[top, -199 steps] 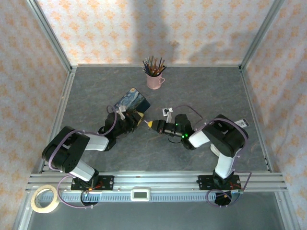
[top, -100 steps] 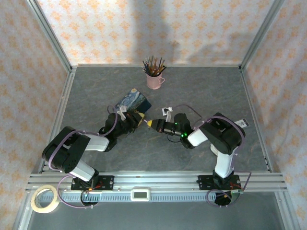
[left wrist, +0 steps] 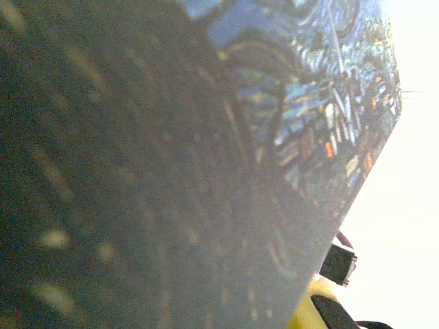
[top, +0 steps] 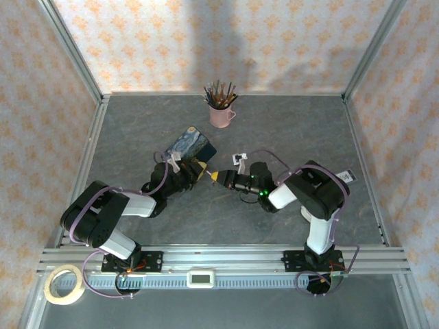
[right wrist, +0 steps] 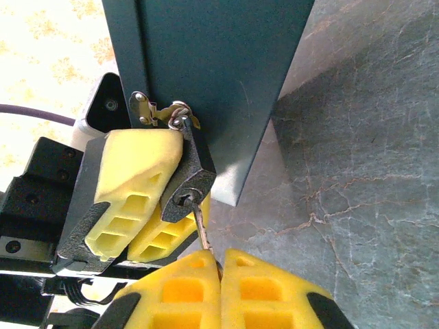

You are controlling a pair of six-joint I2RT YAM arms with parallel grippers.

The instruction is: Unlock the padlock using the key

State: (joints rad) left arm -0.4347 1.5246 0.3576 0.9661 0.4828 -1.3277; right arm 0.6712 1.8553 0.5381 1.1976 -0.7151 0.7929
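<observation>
Key head hidden in right jaws; tin blurred.

Small dark-bodied padlock with a thin silvery shackle, tilted, shackle end up, pinched between the left claw's yellow pads. Keyhole end faces the right claw. Thin silver metal key: tip in the keyhole, other end clamped in the right claw's closed tips.
</observation>
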